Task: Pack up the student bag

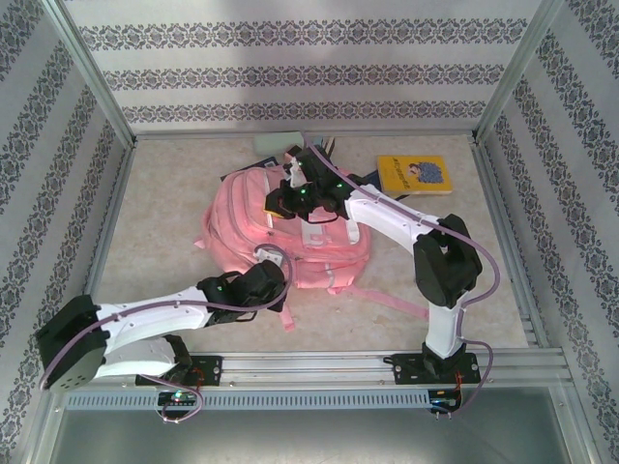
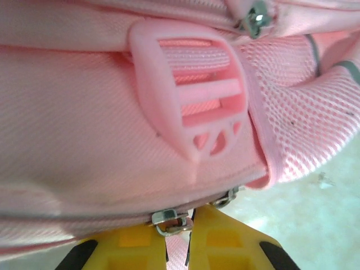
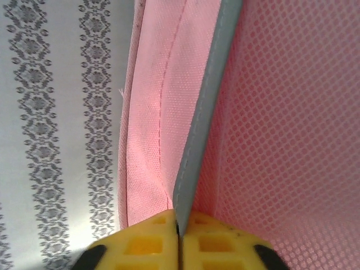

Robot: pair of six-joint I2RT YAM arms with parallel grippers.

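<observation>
The top camera is looking down from high at 6 o'clock, facing 12 o'clock over the table (image 1: 164, 222) and the whole backpack (image 1: 237, 227). The left wrist camera is sitting very close against the backpack's side, its yellow fingers (image 2: 225, 244) at 6 o'clock. The right wrist camera, equally close, is facing pink fabric, with seemingly the patterned wall (image 3: 50, 112) at 9 o'clock. All three are sharing the backpack.

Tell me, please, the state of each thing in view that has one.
student bag: lying flat on the table
left gripper: shut on the zipper pull
right gripper: shut on the student bag's grey trim
yellow book: closed, flat, outside the bag
</observation>
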